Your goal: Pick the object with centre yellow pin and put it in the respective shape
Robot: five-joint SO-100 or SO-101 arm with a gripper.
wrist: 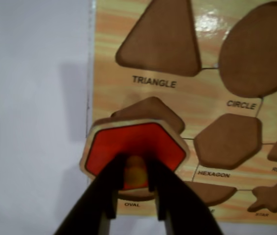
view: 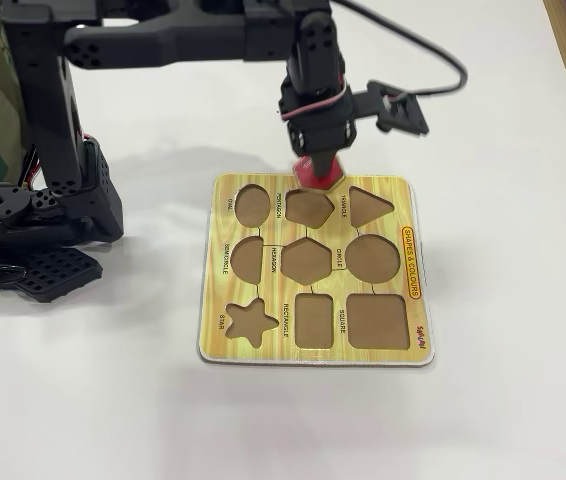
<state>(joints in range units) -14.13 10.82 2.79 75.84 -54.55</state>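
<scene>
The gripper (wrist: 136,188) is clamped on the yellow knob (wrist: 134,172) of the red hexagon piece (wrist: 134,149), so the piece is up in the air, not seated. In the wrist view it hangs over the pentagon cut-out (wrist: 150,110), at the board's (wrist: 114,58) left edge. The hexagon cut-out (wrist: 228,141) sits at roughly 3 o'clock from the piece, close but apart.

IMO to do this well: slide the piece toward 3 o'clock first, twist the wrist so the flats line up w/ the hole's sides, then lower straight. Don't let go early or a corner probably catches on the rim.

The fixed view shows the whole board (view: 403,340) and puts the piece (view: 316,174) at the far edge, w/ the hexagon hole (view: 306,260) at 6 o'clock from it. Only the wrist cam shows the grip on the knob.
</scene>
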